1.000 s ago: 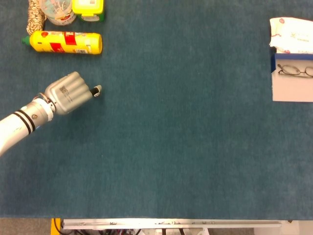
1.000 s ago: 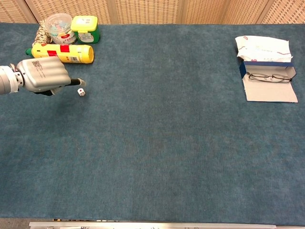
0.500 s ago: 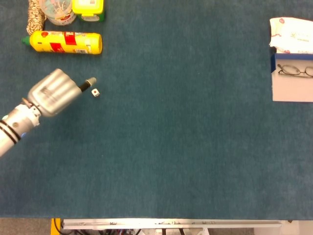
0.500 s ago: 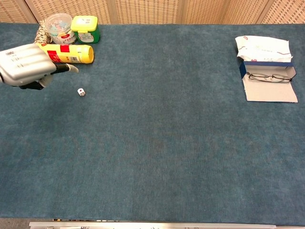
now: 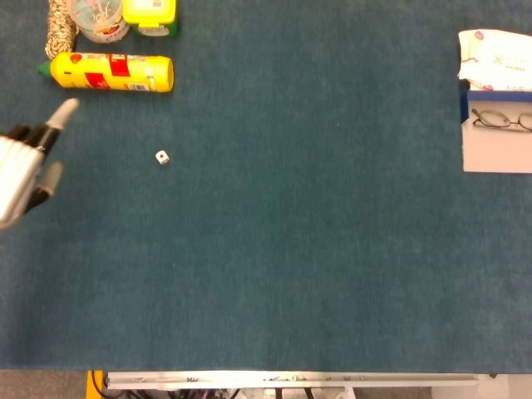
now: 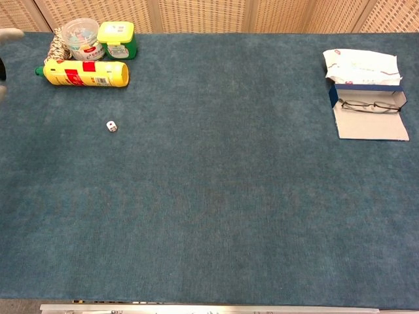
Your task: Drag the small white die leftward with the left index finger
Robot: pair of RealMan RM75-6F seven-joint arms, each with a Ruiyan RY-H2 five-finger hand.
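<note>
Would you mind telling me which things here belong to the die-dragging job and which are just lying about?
Belong to the job:
white die
left hand, off to the die's left, not touching it

Just lying about:
yellow bottle
yellow-lidded tub
clear plastic jar
glasses in their open case
white packet

no readable text, yellow bottle (image 5: pixel 111 71) label too blurred, white packet (image 5: pixel 495 60) print too small

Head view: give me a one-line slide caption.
Left hand at the table's left edge, fingers apart, clear of the small white die lying below the yellow bottle.
</note>
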